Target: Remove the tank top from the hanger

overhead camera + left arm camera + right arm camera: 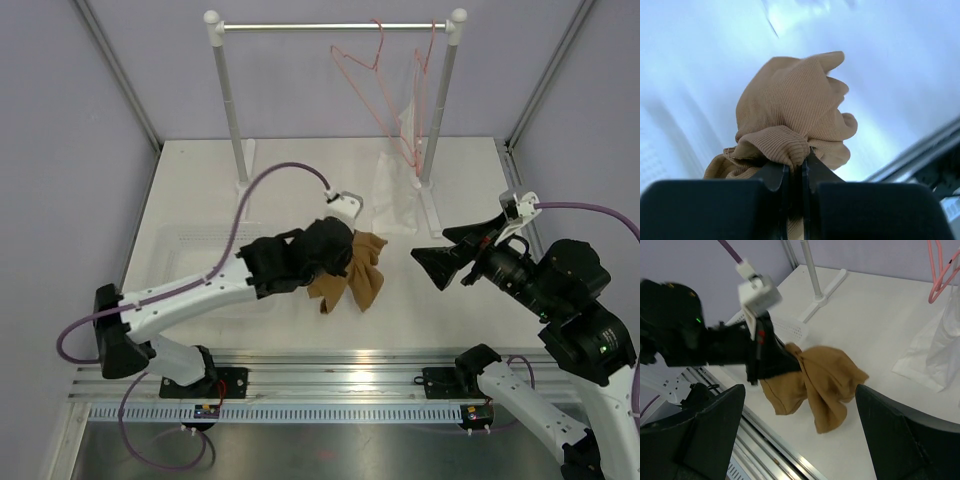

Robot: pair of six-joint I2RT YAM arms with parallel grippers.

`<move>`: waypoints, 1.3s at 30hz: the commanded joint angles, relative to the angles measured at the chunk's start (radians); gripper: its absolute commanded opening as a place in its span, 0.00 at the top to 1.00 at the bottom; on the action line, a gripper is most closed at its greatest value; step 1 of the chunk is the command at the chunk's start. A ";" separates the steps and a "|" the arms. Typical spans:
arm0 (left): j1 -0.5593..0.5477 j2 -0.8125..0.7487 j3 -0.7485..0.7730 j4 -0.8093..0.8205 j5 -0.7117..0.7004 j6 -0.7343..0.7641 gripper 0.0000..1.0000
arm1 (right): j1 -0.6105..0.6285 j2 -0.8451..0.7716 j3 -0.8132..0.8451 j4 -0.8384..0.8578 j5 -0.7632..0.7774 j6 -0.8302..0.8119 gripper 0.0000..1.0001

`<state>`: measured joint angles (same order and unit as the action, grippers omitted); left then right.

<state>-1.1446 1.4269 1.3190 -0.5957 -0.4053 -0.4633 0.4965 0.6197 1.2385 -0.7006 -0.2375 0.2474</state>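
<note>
- I held the left gripper (796, 167) clamped on the bunched tank top (352, 278), well clear of the bare hanger (380, 48) up on the rail (300, 27).
- The right gripper (430, 262) hung beside it, spread wide, holding nothing.

Robotics lab test cell, plain lavender wall panels (300, 90), aluminium frame struts (115, 65), white table (200, 190), garment rail (320, 27) far, slotted mounting rail (340, 375) near.
</note>
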 commanded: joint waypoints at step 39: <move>0.921 -0.460 -0.297 -0.237 0.094 0.071 0.01 | -0.001 0.044 -0.013 0.063 0.124 0.038 0.01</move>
<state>-0.2306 0.9932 1.0050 -0.8879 -0.3420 -0.4114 0.4961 0.6376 1.2018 -0.6624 -0.1955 0.2695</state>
